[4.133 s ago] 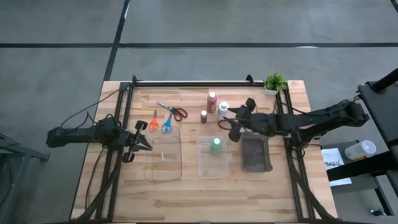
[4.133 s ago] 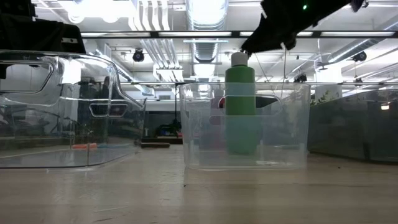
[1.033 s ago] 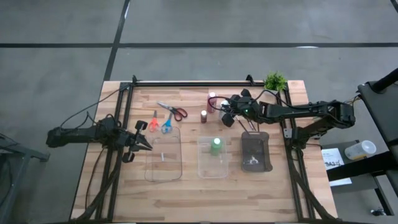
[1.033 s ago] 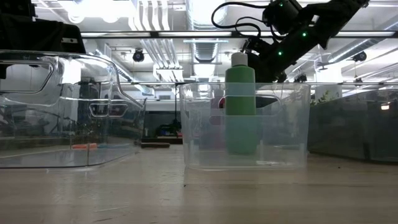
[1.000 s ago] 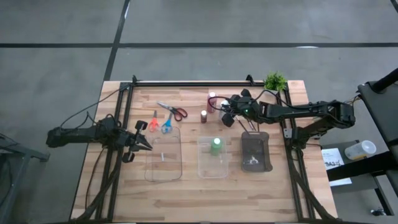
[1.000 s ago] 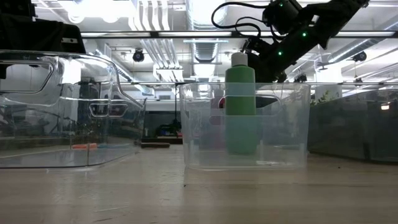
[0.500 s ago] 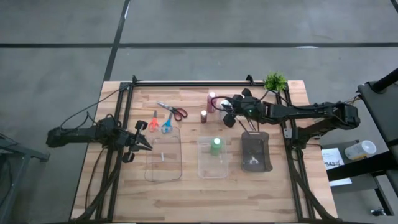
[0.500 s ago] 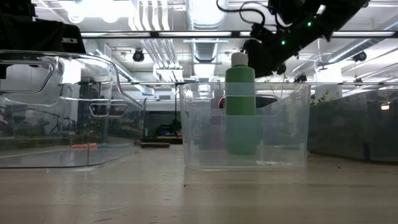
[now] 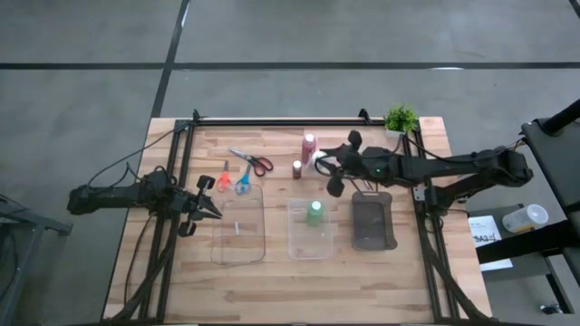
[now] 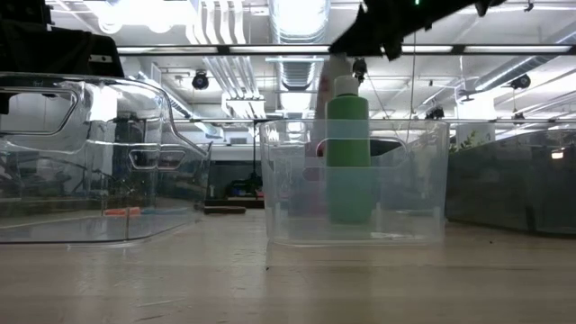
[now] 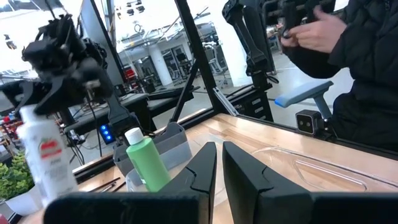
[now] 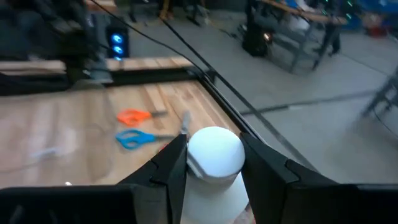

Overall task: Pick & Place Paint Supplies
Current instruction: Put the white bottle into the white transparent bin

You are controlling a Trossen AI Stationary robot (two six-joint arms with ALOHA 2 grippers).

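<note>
My right gripper (image 9: 324,168) is shut on a white paint bottle (image 12: 214,155) and carries it above the table, beside the red bottle (image 9: 310,145) and the small brownish bottle (image 9: 296,168). A green bottle (image 9: 314,213) stands upright on its base in the middle clear tray (image 9: 310,246). Red (image 9: 256,162), orange (image 9: 223,177) and blue (image 9: 243,182) scissors lie flat on the wood. My left gripper (image 9: 214,210) waits shut at the table's left, level, touching nothing. My right gripper pinches the white bottle's top (image 12: 214,180), at and just under the round cap, between its two fingers (image 12: 173,167). It comes from the table's right side, slanting slightly down. The bottle (image 11: 37,155) hangs roughly upright below the fingers, clear of the table.
A dark grey tray (image 9: 373,224) with thin brushes lies under my right arm. A larger clear tray (image 9: 238,228) lies in front of my left gripper. A small potted plant (image 9: 400,119) stands at the far right corner. A person sits beyond the table in the left wrist view.
My right gripper has risen, taking the white bottle up off the table and clear of it. In the low view it has climbed to the picture's top edge. The other bottles and the scissors have stayed put.
</note>
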